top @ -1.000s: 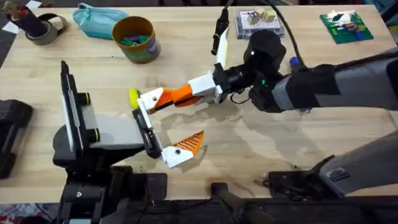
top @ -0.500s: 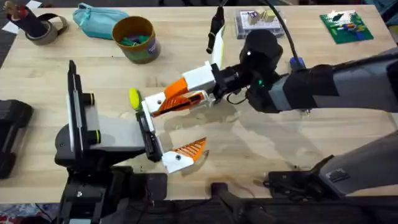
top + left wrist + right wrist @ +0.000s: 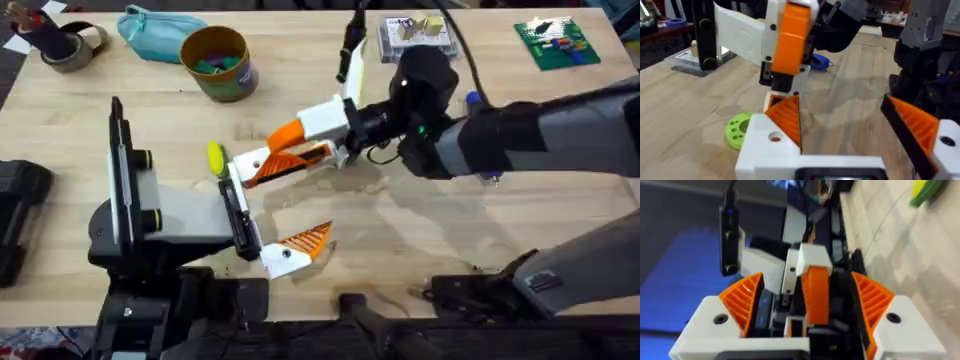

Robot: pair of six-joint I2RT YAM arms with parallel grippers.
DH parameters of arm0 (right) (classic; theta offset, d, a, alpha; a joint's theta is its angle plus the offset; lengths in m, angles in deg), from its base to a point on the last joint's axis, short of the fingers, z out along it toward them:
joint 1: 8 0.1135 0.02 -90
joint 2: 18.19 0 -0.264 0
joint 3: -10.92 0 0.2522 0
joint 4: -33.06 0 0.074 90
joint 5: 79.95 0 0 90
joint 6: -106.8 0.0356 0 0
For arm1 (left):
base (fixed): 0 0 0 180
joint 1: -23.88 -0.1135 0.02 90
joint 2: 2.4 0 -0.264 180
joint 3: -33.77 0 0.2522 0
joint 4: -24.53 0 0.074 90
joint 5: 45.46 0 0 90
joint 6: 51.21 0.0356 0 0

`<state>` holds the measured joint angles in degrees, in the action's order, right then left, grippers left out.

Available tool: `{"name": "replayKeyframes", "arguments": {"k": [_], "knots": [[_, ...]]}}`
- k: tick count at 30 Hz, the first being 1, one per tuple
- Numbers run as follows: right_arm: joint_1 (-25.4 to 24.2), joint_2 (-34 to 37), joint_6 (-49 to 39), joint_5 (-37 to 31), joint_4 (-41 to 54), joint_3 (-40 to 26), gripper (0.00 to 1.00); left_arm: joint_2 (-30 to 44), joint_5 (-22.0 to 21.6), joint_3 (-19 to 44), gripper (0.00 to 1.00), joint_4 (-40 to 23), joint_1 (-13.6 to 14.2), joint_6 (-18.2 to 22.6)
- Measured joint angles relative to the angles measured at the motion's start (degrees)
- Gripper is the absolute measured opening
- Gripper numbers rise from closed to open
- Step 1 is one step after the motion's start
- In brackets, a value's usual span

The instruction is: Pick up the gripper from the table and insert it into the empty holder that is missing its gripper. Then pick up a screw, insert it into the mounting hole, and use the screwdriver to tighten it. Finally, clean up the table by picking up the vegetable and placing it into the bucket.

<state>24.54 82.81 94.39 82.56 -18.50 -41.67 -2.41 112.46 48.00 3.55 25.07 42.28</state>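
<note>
Barely shifted since a moment ago, the right tool [image 3: 262, 166] is wide open and holds nothing — left tool [image 3: 855, 135] gapes wide above the wood-grain tabletop [image 3: 420, 230].

Clutter along the counter's far edge

A teal fabric pouch [image 3: 158, 32] lies just beside a roll of grey tape [image 3: 70, 45]; a clear plastic box of small parts [image 3: 417, 35] and a green circuit board [image 3: 556, 42] sit well apart.
</note>
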Motion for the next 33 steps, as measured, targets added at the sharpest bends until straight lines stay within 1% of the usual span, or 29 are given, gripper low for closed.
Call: {"name": "replayKeyframes", "arguments": {"k": [4,9,12,15,16,18,25,28,31,33], "knots": [[-2.99,-0.01,-2.50,-2.83,0.01,-0.02,0.995,0.00,0.02,0.00,0.986,0.00,0.00,0.00],[-8.45,0.02,-6.45,-6.42,0.48,-0.15,0.995,0.00,0.00,0.00,0.986,0.00,0.00,0.00],[-11.81,0.02,-9.66,-8.68,5.00,-1.99,0.995,0.00,0.02,0.00,0.986,0.00,0.00,0.00],[-13.38,0.02,-15.05,-10.22,12.86,-6.32,0.996,0.00,0.02,0.00,0.986,0.00,0.00,0.00],[-13.44,0.01,-17.57,-10.86,16.61,-8.37,0.996,0.00,0.02,0.00,0.986,0.00,0.00,0.00],[-13.28,0.01,-23.15,-13.02,27.03,-13.02,0.996,0.00,0.03,0.00,0.986,0.00,0.00,0.00],[-13.06,-0.01,-49.00,-25.63,74.77,-29.53,0.996,0.00,0.04,0.00,0.987,0.00,0.00,0.00],[-13.06,-0.46,-59.84,-31.68,89.89,-36.11,0.996,0.00,0.02,0.00,0.986,0.00,0.00,0.00],[-13.06,-3.01,-68.06,-37.24,100.15,-40.54,0.996,0.00,0.00,0.00,0.986,0.00,0.00,0.00],[-13.06,-6.07,-71.83,-40.45,103.81,-41.95,0.997,0.00,0.02,0.00,0.986,0.00,0.00,0.00]]}}
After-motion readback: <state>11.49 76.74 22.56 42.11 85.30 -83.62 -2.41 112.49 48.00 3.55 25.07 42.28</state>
